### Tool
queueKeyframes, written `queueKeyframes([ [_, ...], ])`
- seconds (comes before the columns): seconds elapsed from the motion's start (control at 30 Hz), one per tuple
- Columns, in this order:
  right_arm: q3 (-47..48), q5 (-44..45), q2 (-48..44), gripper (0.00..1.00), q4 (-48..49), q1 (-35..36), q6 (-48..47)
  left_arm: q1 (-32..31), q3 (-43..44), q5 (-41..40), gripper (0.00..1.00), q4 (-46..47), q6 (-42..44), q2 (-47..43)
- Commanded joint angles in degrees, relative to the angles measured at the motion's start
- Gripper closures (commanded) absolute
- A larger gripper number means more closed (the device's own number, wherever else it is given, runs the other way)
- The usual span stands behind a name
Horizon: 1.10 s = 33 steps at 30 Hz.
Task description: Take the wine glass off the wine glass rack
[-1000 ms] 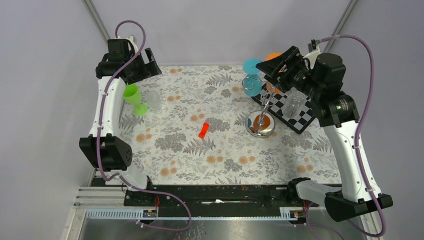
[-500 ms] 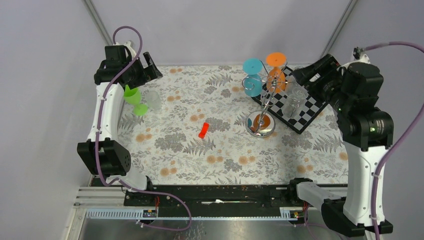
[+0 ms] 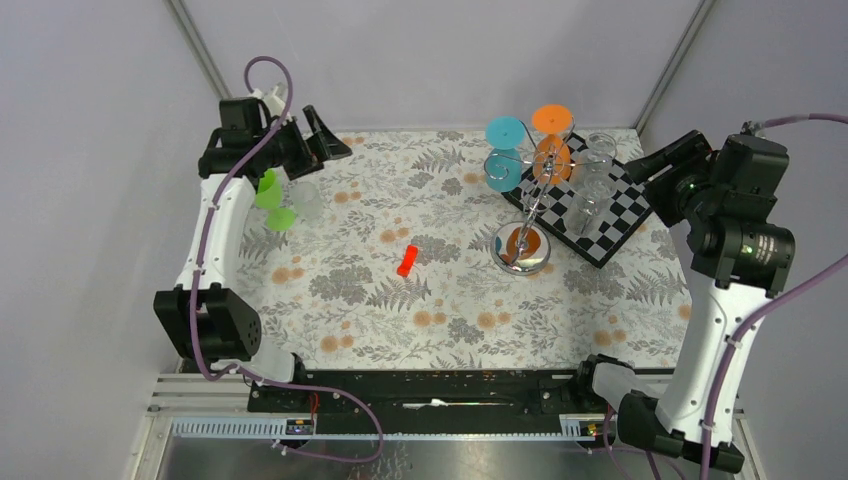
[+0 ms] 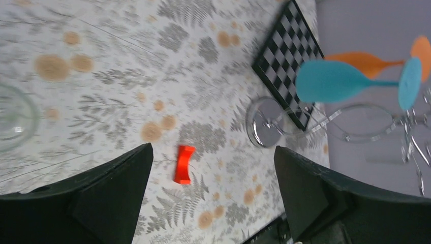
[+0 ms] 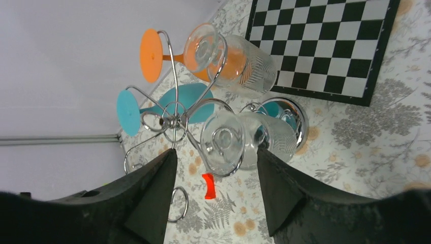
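The silver wine glass rack point(image 3: 521, 248) stands right of centre, its disc base next to the chequered board. From its wire arms hang a blue glass point(image 3: 505, 150), an orange glass point(image 3: 550, 138) and two clear wine glasses point(image 3: 588, 200). My right gripper point(image 3: 672, 158) is open and empty, right of the rack and apart from it. In the right wrist view the rack point(image 5: 173, 122) and a clear glass point(image 5: 239, 142) lie ahead of the open gripper point(image 5: 216, 152). My left gripper point(image 3: 322, 140) is open and empty at the far left; in its wrist view point(image 4: 213, 150) a small red piece shows on the cloth between its fingers.
A green glass point(image 3: 268, 195) and a clear glass point(image 3: 308, 200) stand on the flowered cloth below the left gripper. A small red piece point(image 3: 406, 260) lies mid-table. The black-and-white chequered board point(image 3: 620, 215) lies behind the rack at the right.
My right arm has pulled back to the right, from over the rack's arms to beside the board, with nothing in its jaws. My left gripper has shifted a little right.
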Motion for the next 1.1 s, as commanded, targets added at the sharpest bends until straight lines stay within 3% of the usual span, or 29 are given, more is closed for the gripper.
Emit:
queueKeyframes([
  [0.0, -5.08, -9.19, 0.36, 0.36, 4.7, -2.5, 2.26, -5.57, -1.16, 9.94, 0.03, 5.95, 0.36, -2.44],
  [0.33, -14.24, -8.89, -1.49, 0.41, 7.91, -3.32, 2.95, -8.23, -1.45, 9.71, 0.03, 5.93, -0.17, -2.24],
  [0.47, -17.91, -10.8, -3.13, 0.44, 14.18, -3.55, 3.37, -8.27, -0.98, 9.88, 0.03, 5.86, -0.77, -1.95],
  [1.07, -23.46, -16.55, -4.59, 0.54, 20.82, -4.67, 7.6, -8.25, -1.41, 7.46, 0.03, 4.74, -0.1, -3.34],
])
